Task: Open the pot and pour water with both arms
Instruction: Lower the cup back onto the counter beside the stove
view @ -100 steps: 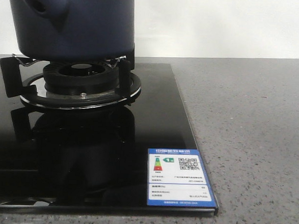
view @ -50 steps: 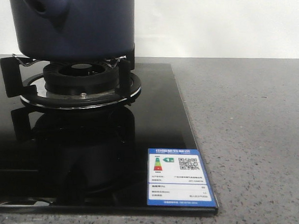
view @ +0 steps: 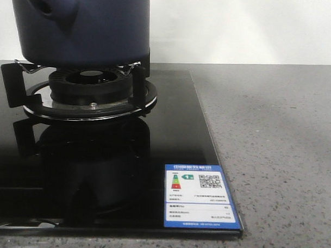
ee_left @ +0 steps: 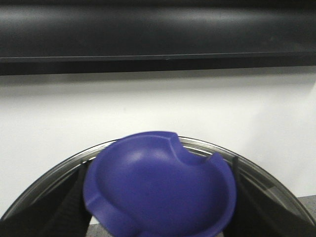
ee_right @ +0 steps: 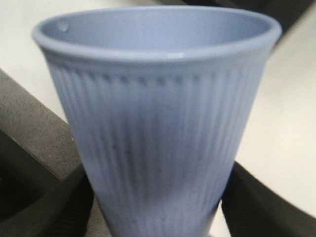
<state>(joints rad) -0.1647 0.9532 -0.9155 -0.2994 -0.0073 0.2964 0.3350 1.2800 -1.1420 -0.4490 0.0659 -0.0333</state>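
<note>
The dark navy pot (view: 82, 28) stands on the gas burner (view: 90, 86) at the far left, its handle socket (view: 47, 7) facing me; its top is cut off by the frame. Neither arm shows in the front view. My left gripper (ee_left: 158, 215) is shut on the blue knob (ee_left: 158, 182) of a lid whose metal rim (ee_left: 259, 170) arcs behind it, held up in front of a white wall. My right gripper (ee_right: 155, 215) is shut on a light blue ribbed cup (ee_right: 153, 113), upright, with dark fingers (ee_right: 47, 207) at both sides. The cup's contents are hidden.
The burner sits on a black glass hob (view: 176, 130) with a blue and white label (view: 200, 196) at its near right corner. Grey speckled counter (view: 279, 150) lies to the right. A dark hood (ee_left: 158, 34) hangs above the lid.
</note>
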